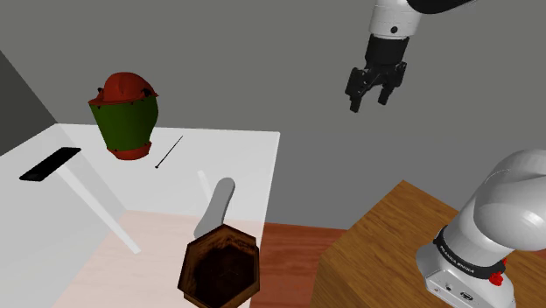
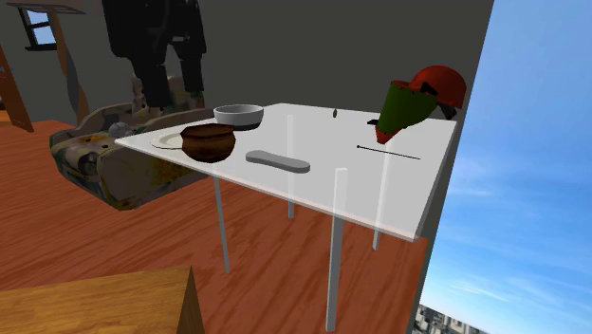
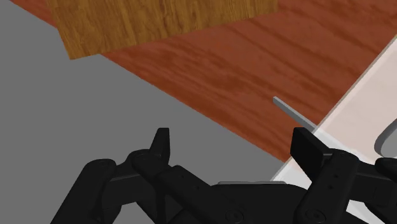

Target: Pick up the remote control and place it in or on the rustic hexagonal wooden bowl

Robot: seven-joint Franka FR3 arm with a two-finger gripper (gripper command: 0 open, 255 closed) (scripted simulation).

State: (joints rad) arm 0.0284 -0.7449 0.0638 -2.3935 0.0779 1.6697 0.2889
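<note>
The wooden bowl [image 1: 220, 267] is seen empty on the tabletop [image 1: 236, 149], with the grey remote [image 1: 217, 203] laid just beside it. The fingers [image 3: 308, 151] are held apart, gripping nothing.

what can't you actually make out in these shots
Wooden bowl: near side cut off by the shoulder view's bottom edge.
Remote: near end hidden behind that bowl's rim in the shoulder view; no buttons discernible.
Dark speck on the table, second exterior view: too small to identify.
Grey bowl: partly hidden by the wooden bowl in the second exterior view.
</note>
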